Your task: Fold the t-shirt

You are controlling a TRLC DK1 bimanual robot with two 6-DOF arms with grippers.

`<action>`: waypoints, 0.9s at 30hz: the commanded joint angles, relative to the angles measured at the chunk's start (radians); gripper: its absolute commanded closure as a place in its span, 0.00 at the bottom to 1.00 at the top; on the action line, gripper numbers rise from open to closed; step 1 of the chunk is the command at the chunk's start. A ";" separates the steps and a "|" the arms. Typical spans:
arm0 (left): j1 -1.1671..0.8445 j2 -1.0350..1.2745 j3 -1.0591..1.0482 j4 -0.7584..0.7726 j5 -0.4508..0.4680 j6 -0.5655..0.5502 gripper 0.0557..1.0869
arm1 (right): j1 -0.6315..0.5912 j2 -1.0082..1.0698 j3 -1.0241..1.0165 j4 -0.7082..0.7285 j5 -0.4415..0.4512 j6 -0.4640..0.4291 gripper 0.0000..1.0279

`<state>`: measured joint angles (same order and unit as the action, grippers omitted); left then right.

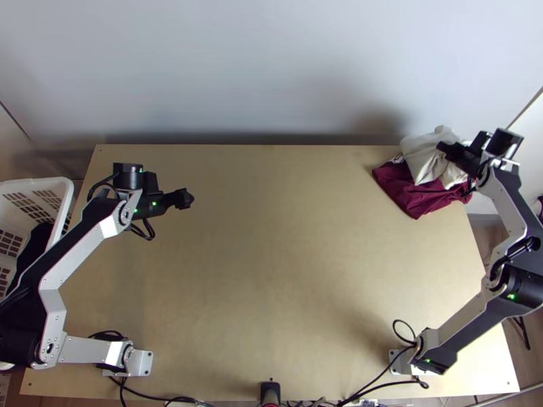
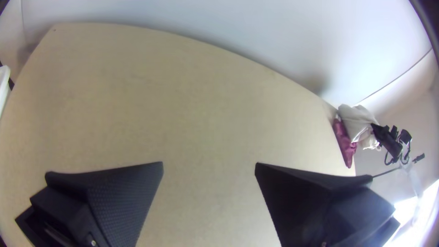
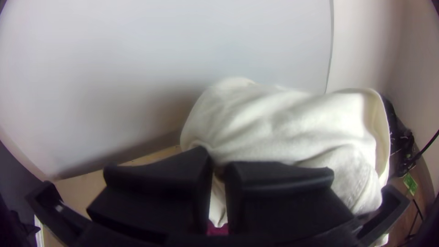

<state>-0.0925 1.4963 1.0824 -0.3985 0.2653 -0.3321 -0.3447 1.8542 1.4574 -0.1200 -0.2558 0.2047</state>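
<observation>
My left gripper [image 1: 183, 199] is over the table's left part; in the left wrist view the same gripper [image 2: 209, 163] is open, with bare wood between its fingers. At the back right corner, my right gripper [image 1: 444, 148] is at a bunched white cloth [image 1: 419, 157]. The right wrist view has this gripper [image 3: 219, 168] nearly closed on a pinch of the white cloth [image 3: 283, 126], which bulges up behind the fingers. Beneath the white cloth lies a maroon cloth [image 1: 410, 193], crumpled at the corner. Which of them is the t-shirt I cannot tell.
The light wooden table [image 1: 271, 258] has bare surface across its middle and front. A white basket [image 1: 37, 182] holding dark cloth stands off its left edge. A pale wall [image 1: 271, 68] rises behind the back edge, and cables [image 1: 380, 386] lie along the front.
</observation>
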 commanded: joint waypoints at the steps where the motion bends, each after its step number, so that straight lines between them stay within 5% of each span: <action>1: -0.010 -0.024 -0.001 -0.017 0.002 0.005 0.05 | 0.012 -0.066 -0.183 0.025 -0.011 -0.065 0.97; 17: -0.044 -0.067 -0.010 -0.054 0.000 -0.002 0.05 | -0.116 0.037 -0.348 0.255 -0.010 -0.251 0.97; 22: -0.050 -0.077 -0.026 -0.059 0.000 -0.010 0.05 | -0.152 0.043 -0.342 0.283 -0.011 -0.218 0.95; 23: -0.055 -0.080 -0.029 -0.059 0.000 -0.013 0.05 | -0.152 0.023 -0.353 0.283 -0.010 -0.197 0.79; 25: -0.061 -0.087 -0.030 -0.057 0.000 -0.021 0.05 | -0.152 -0.029 -0.388 0.283 -0.011 -0.185 0.30; 27: -0.065 -0.094 -0.030 -0.057 0.000 -0.024 0.05 | -0.143 -0.075 -0.405 0.267 -0.013 -0.185 0.10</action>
<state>-0.1444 1.4216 1.0615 -0.4541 0.2649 -0.3412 -0.4759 1.8603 1.1030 0.1364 -0.2661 -0.0040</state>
